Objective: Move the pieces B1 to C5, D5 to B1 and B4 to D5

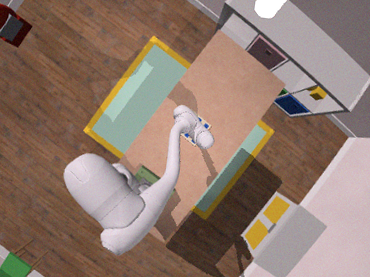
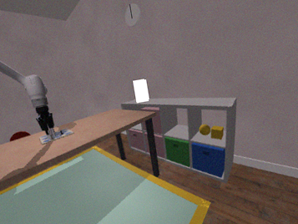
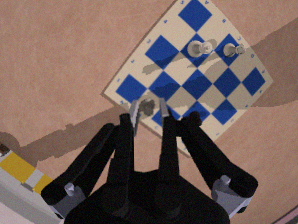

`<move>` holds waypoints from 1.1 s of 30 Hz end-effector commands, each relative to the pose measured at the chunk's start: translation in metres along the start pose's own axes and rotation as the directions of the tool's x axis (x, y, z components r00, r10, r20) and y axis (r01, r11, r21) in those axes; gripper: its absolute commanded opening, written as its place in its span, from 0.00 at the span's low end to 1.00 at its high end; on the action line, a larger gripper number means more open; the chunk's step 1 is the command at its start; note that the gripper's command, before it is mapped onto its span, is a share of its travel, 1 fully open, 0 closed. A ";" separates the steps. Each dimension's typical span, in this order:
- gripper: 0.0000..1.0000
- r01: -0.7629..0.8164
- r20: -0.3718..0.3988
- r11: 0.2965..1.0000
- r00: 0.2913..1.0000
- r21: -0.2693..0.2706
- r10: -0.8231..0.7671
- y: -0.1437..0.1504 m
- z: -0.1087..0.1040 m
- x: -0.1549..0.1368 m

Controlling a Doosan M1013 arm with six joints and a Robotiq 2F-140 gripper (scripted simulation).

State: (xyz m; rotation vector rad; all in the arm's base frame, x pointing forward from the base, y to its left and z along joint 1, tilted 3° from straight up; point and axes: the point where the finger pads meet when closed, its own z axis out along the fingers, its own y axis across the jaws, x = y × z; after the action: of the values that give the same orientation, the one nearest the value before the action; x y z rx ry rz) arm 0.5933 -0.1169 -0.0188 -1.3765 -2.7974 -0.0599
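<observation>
Wooden table (image 3: 60,36) fills the wrist view, light brown, with a small blue-and-cream chessboard (image 3: 189,70) lying on it at an angle. At left, the black gripper (image 3: 149,123) reaches over the board's near edge, its fingers parted a little, with a grey piece (image 3: 148,104) standing between the tips; whether they touch it cannot be told, and nothing is pinched. Farther right, two more grey pieces (image 3: 196,48) (image 3: 230,50) stand on neighbouring squares toward the far side. Square labels are too small to read.
</observation>
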 end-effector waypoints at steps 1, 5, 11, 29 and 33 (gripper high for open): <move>0.22 0.000 0.000 1.000 1.000 0.000 0.000 0.000 -0.002 0.000; 0.22 0.000 0.000 1.000 1.000 0.000 0.000 0.000 -0.013 0.000; 0.22 0.000 0.000 1.000 1.000 0.000 0.000 0.000 -0.031 0.000; 0.22 0.000 0.000 1.000 1.000 0.000 0.000 0.000 -0.089 0.000; 1.00 0.000 0.000 1.000 1.000 0.000 0.000 0.000 -0.089 0.000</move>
State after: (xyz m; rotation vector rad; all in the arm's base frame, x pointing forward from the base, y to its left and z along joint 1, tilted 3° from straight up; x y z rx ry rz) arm 0.5937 -0.1209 0.0703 -1.3765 -2.7974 -0.0599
